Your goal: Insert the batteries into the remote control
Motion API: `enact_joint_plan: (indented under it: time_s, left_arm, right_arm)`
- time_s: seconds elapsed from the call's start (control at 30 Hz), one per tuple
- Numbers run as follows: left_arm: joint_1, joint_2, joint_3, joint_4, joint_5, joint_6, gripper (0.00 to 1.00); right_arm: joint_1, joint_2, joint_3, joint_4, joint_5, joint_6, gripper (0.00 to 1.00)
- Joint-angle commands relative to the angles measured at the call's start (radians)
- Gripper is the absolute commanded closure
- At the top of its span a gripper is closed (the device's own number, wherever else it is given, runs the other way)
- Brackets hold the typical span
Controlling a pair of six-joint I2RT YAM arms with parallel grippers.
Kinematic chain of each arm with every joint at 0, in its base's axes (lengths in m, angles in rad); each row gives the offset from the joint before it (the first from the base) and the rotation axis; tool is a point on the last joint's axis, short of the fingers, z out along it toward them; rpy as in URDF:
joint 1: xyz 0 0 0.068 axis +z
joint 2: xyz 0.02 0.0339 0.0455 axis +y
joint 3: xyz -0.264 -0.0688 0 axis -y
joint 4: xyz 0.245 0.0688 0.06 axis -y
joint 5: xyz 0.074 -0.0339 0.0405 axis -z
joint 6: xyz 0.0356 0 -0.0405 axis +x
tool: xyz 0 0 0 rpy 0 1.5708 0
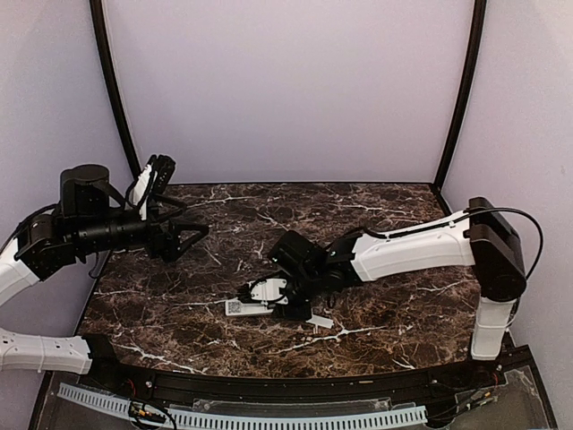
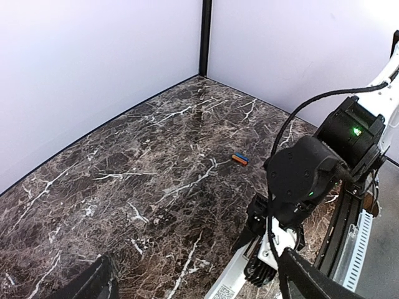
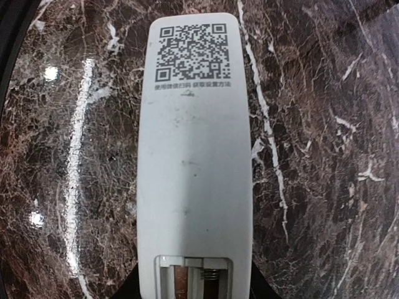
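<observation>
left jaws: wide apart, empty | right jaws: closed on remote control (image 3: 194, 156) sides, back face up

White remote control (image 3: 194, 156) back-up, recess open; batteries (image 2: 240, 159) apart.

Remote (image 3: 194, 156): near end cut off by the bottom edge in right wrist view. Recess (image 3: 193, 274) only half shown, contents unclear. In top view the remote is mostly hidden under right gripper (image 1: 291, 303); only the sticker end shows. Its fingers (image 3: 260, 291) are just dark slivers at frame bottom, against the remote's sides. Batteries (image 2: 240, 159): tiny orange-blue speck, too small to tell if touching. Left gripper (image 2: 199, 289): fingers (image 2: 312, 283) cropped, only the tips show.
</observation>
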Motion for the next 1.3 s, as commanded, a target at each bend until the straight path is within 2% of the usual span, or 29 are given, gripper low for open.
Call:
enact_joint_plan:
  time_s: [0.0, 0.43, 0.9, 1.27]
  left_arm:
    - [0.008, -0.006, -0.054, -0.001, -0.125, -0.037, 0.13]
    - [0.013, -0.056, -0.114, 0.010, -0.168, -0.042, 0.13]
    - [0.013, -0.076, -0.124, -0.009, -0.172, -0.021, 0.13]
    - [0.013, -0.075, -0.123, -0.011, -0.169, -0.021, 0.13]
  right_arm:
    - [-0.046, 0.101, 0.135, -0.148, -0.108, 0.146, 0.95]
    - [-0.057, 0.256, 0.266, -0.293, -0.125, 0.214, 0.84]
    - [-0.056, 0.287, 0.320, -0.332, -0.118, 0.226, 0.42]
    - [-0.051, 0.229, 0.384, -0.320, -0.129, 0.200, 0.33]
